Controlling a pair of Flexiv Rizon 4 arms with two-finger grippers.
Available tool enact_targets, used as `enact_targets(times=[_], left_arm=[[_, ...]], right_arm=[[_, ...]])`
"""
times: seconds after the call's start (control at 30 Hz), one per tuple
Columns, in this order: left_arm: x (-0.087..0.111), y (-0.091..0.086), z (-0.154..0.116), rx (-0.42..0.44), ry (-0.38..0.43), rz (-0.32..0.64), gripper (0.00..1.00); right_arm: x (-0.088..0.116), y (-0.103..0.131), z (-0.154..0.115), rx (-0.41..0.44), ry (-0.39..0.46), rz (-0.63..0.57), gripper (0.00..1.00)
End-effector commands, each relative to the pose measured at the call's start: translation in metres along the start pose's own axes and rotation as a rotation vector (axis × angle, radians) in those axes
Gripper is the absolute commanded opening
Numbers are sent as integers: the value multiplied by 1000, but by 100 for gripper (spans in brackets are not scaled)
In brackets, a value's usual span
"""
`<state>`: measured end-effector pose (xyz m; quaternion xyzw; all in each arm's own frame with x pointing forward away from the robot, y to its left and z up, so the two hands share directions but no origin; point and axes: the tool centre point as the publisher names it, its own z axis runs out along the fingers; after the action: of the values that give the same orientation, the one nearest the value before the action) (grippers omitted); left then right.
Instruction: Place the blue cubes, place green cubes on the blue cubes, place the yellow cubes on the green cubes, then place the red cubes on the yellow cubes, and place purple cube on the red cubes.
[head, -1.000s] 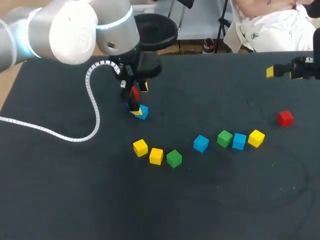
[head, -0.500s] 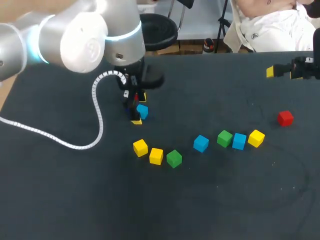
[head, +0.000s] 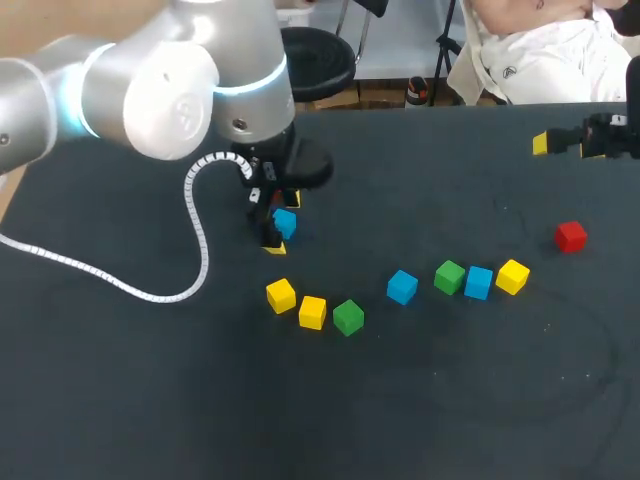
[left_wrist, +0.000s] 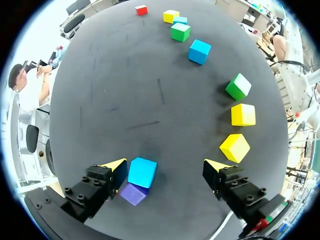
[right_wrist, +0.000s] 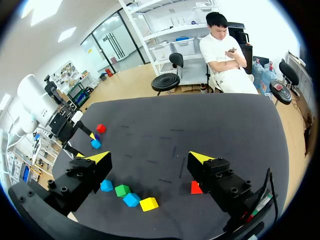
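— Left jaws?
— Mine stand wide apart, low over the worktop, gripping nothing. A blue cube lies just beside one finger, overlapping the purple cube.
— Right jaws?
— Apart too, empty, at the far right. The red cube lies near them; a row of cubes curves nearer.

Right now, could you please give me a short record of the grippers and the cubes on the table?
left gripper: open, blue cube beside one finger
purple cube: touching that blue cube; under or beside, cannot tell
right gripper: open, empty
left group: yellow cube, second yellow cube, green cube
right group: middle blue cube, second green cube, right blue cube, third yellow cube
red cube: alone, right of both groups
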<state>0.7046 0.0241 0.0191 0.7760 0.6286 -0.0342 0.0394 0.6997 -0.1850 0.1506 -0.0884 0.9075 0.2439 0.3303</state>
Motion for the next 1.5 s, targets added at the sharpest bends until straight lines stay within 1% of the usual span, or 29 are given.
enact_targets(times=[0.03,0.07,0.13,0.23,0.4,0.43,0.47,0.5,0.53,0.57,0.63,0.67,0.7,0.73,0.77,0.83,0.87,0.9,0.93,0.97,1.17,1.33,1.43,1.5], left_arm=[[0,9,4,20,14,2,100],[1,9,5,21,15,2,100],[4,12,7,25,25,3,96],[6,14,8,27,32,2,97],[7,15,8,26,33,1,95],[6,15,9,26,32,1,84],[7,14,11,28,32,1,79],[7,14,13,33,30,0,76],[7,13,14,34,29,0,70],[7,12,15,36,30,0,58],[7,12,16,39,28,-1,42],[7,12,17,40,27,-1,30],[7,12,17,40,27,-1,25],[7,12,17,40,27,-2,24],[7,12,17,38,27,-3,24],[8,12,16,35,29,-5,29],[8,12,15,33,30,-4,35],[8,12,15,32,32,-4,43],[9,12,14,30,36,-4,75],[10,12,13,27,41,-3,100],[15,9,8,15,53,2,100],[20,9,11,20,64,-3,100],[19,9,11,23,63,-6,100],[15,9,6,17,38,-12,100]], right_arm=[[0,0,0,0,0,0,100],[0,0,0,0,0,0,100],[0,0,0,0,0,0,100],[0,0,0,0,0,0,100],[0,0,0,0,0,0,100],[0,0,0,0,0,0,100],[0,0,0,0,0,0,100],[0,0,0,0,0,0,100],[0,0,0,0,0,0,100],[0,0,0,0,0,0,100],[0,0,0,0,0,0,100],[0,0,0,0,0,0,100],[0,0,0,0,0,0,100],[0,0,0,0,0,0,100],[0,0,0,0,0,0,100],[0,0,0,0,0,0,100],[0,0,0,0,0,0,100],[0,0,0,0,0,0,100],[0,0,0,0,0,0,100],[0,0,0,0,0,0,100],[0,0,0,0,0,0,100],[0,0,0,0,0,0,100],[0,0,0,0,0,0,100],[0,0,0,0,0,0,100]])
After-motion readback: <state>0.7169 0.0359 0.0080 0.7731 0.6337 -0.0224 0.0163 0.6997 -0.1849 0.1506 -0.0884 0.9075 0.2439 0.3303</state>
